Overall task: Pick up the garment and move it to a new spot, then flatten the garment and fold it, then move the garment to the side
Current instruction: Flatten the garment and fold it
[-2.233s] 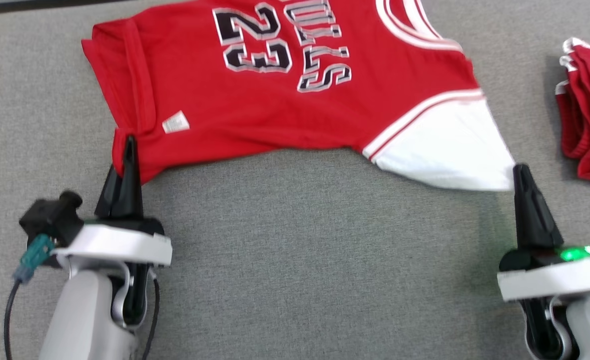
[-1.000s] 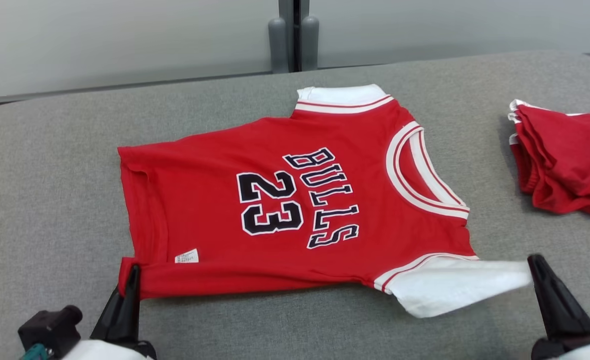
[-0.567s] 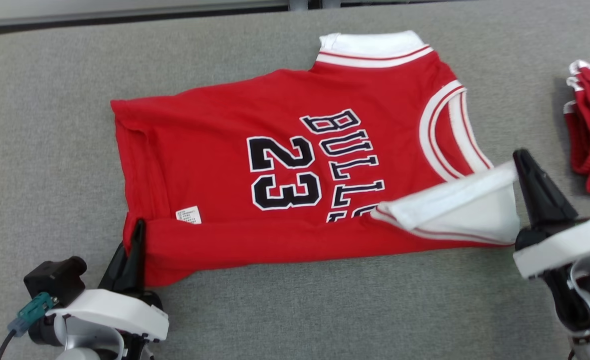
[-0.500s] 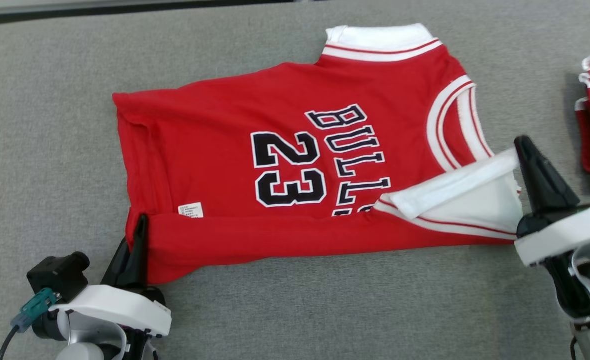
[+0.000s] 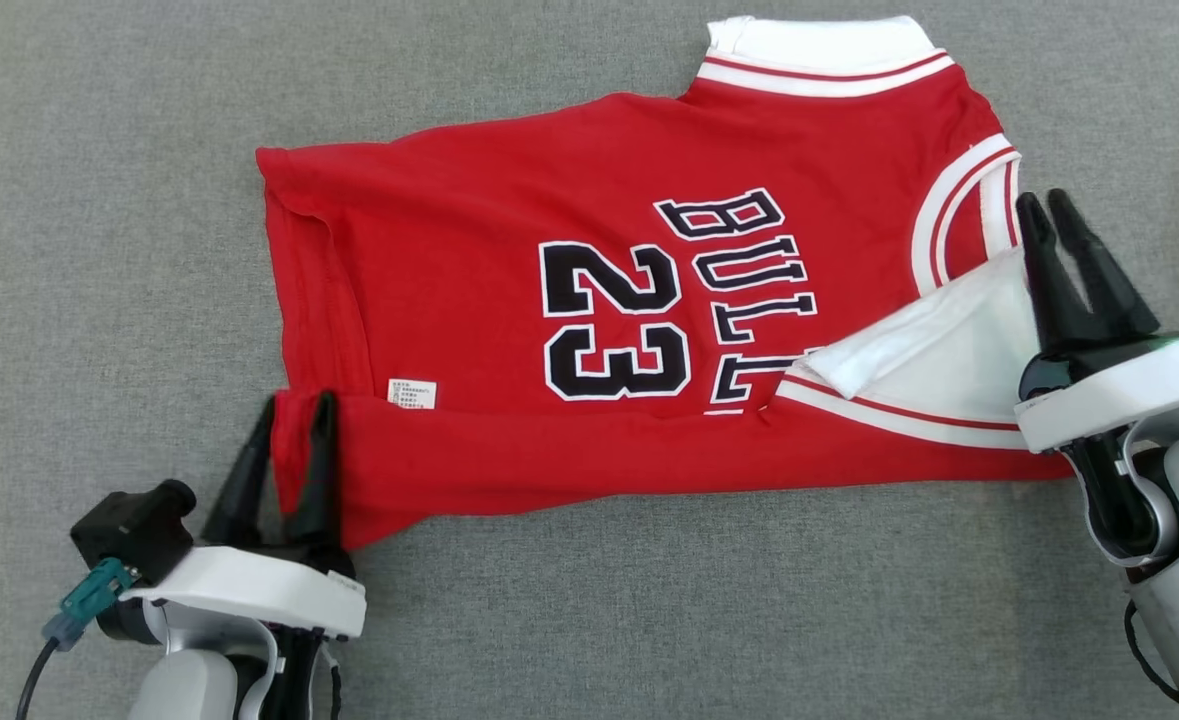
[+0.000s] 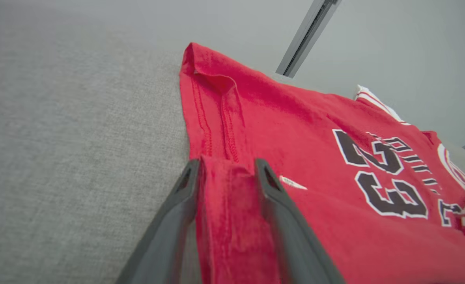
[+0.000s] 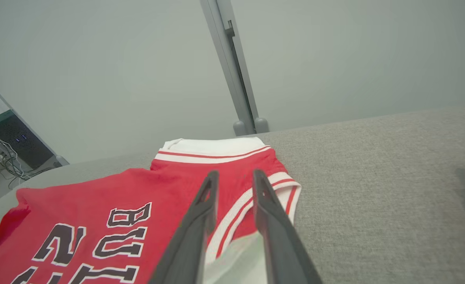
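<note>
A red jersey (image 5: 469, 220) with "BULLS 23" and white trim lies flat on the grey padded table (image 5: 99, 250), its near edge folded up over the body. My left gripper (image 5: 296, 400) is open at the hem's near corner, and the red folded hem (image 6: 232, 205) lies between its fingers. My right gripper (image 5: 1042, 198) is open by the neck trim, above the white sleeve (image 5: 939, 330) turned over onto the jersey. The right wrist view shows the jersey (image 7: 98, 197) beyond that gripper (image 7: 235, 172), with white cloth under the fingers.
The grey table (image 7: 374, 157) stretches away to the right of the jersey. A pale wall with a grey post (image 7: 236, 79) stands behind the table's far edge. A rack with cables (image 7: 3, 138) sits off the table's far left.
Both grippers carried the jersey's near edge up over its body, folding the white sleeve and hem inward. Both were shut on the cloth and now stand open. The head camera has tilted down.
</note>
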Controlling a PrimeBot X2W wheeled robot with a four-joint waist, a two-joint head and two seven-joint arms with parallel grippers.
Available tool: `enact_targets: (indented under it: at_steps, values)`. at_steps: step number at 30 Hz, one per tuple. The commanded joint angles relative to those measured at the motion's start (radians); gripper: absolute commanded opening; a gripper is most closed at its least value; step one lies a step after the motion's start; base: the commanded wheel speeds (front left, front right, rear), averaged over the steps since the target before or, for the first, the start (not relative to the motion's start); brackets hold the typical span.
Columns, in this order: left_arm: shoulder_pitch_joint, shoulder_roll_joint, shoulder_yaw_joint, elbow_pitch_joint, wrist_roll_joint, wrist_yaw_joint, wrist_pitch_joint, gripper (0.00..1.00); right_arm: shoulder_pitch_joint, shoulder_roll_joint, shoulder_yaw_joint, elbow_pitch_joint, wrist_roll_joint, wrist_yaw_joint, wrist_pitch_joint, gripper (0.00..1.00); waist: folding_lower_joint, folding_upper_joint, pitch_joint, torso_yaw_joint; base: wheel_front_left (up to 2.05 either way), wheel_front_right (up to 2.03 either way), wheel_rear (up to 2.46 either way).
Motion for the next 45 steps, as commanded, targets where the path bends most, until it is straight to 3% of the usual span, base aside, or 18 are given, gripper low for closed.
enact_targets:
  at_steps: [1, 7, 15, 27, 36, 45]
  values:
    - [-0.018, -0.001, 0.006, -0.006, -0.003, 0.005, -0.031, 1.00, -0.007, -0.012, -0.002, 0.000, -0.015, 0.000, -0.037, 1.00, 0.0000, 0.0000, -0.008, -0.001, 0.00, 0.00, 0.00]
    - [-0.016, -0.012, 0.021, -0.058, 0.048, 0.056, -0.130, 1.00, 0.065, 0.010, -0.101, -0.066, -0.173, 0.000, -0.090, 1.00, 0.0000, 0.0000, -0.051, -0.014, 0.00, 0.00, 0.00]
    - [0.034, -0.022, 0.051, -0.174, 0.158, 0.140, -0.153, 1.00, 0.304, 0.103, -0.244, -0.254, -0.351, 0.000, -0.089, 1.00, 0.0000, 0.0000, -0.122, -0.040, 0.00, 0.00, 0.00]
    - [0.168, -0.011, 0.013, -0.120, 0.231, 0.141, -0.153, 1.00, 0.558, 0.189, -0.308, -0.392, -0.418, 0.000, -0.006, 1.00, 0.0000, 0.0000, -0.208, -0.068, 0.00, 0.00, 0.00]
    - [0.180, 0.008, 0.009, -0.094, 0.231, 0.139, -0.141, 1.00, 0.589, 0.204, -0.317, -0.427, -0.414, 0.000, 0.023, 1.00, 0.0000, 0.0000, -0.232, -0.072, 0.00, 0.00, 0.00]
    - [0.170, 0.009, -0.006, -0.048, 0.211, 0.130, -0.109, 1.00, 0.568, 0.190, -0.308, -0.385, -0.390, 0.000, 0.024, 1.00, 0.0000, 0.0000, -0.223, -0.064, 0.00, 0.00, 0.00]
